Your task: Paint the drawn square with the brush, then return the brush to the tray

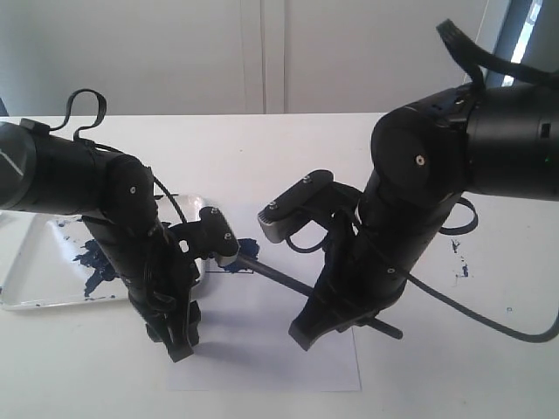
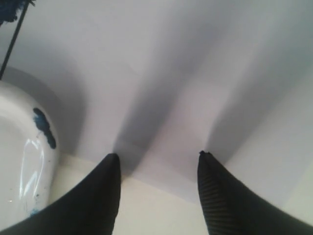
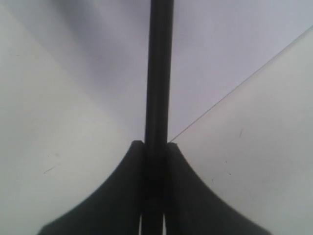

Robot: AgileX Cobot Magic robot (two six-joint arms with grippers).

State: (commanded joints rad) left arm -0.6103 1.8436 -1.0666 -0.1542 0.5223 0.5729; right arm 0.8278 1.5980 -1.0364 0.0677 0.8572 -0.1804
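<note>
Clearly the right gripper [image 3: 155,144] is clamped tight on the black handle of the brush [image 1: 279,278], with the stick passing straight between its two jaws. It takes the handle well back from the tip, I think so that the arm does not touch the wet paint and the bristles can lie low on the sheet. The brush runs slanted across the paper sheet [image 1: 288,371]. Its tip end reaches the drawn square [image 1: 231,266], which shows as a dark navy patch near the far left corner of the sheet, partly hidden behind the camera block of the left wrist. How much of the square is filled, I cannot tell from where I stand. The left gripper [image 2: 158,154] holds nothing. Its jaws stand apart and point down at the edge of the sheet, just beside the tray [image 1: 39,271]. To my judgement it pins the paper so that the strokes do not drag it. The tray lies to the left, stained with navy paint, and the brush is not yet back in it.
</note>
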